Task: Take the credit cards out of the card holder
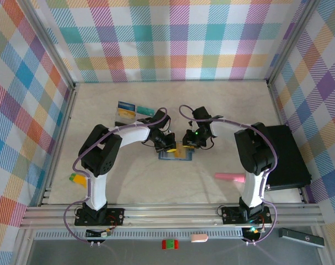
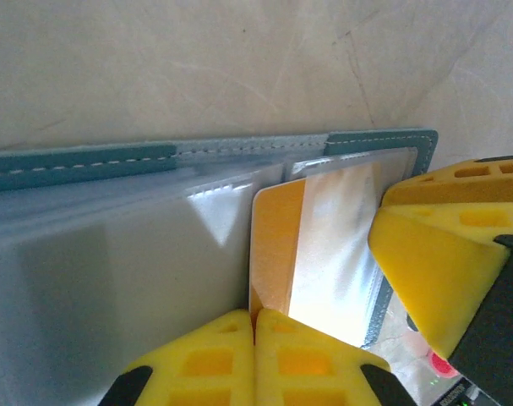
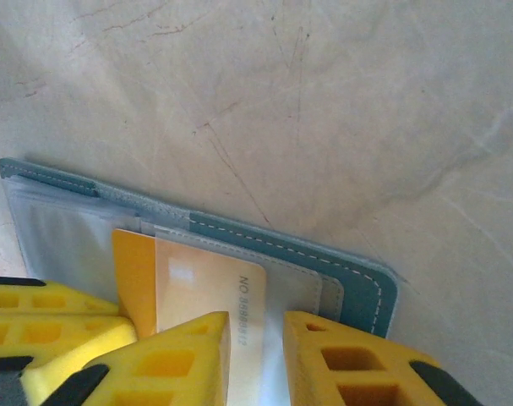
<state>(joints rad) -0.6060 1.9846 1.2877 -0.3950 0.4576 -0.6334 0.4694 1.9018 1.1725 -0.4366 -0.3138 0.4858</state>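
Plaid-walled cell, pale scuffed table (image 1: 222, 110); big black box (image 1: 288, 157) sits well off the right gripper's outer side and is not involved. Card holder (image 1: 175, 155) lies open and flat, directly under both wrists. Left gripper (image 2: 254, 355): pads pressed together, pinching the near edge of a yellow card (image 2: 277, 245). That card stands partly out of its clear sleeve, the rest running away from the fingertips toward the teal stitched edge. Right gripper (image 3: 256, 342): jaws apart, planted just beside the left one on the same page, one pad over the card's sleeve. Whether it actually bears down on the holder is hard to judge from this angle. Loose cards (image 1: 126, 106) lie on the table beyond the left hand. Step in hand, as I read it: draw the card out. Pull straight back along the sleeve, low and flat, no twist. The holder needs pinning or it drags along. Grip looks shallow, so go slow.
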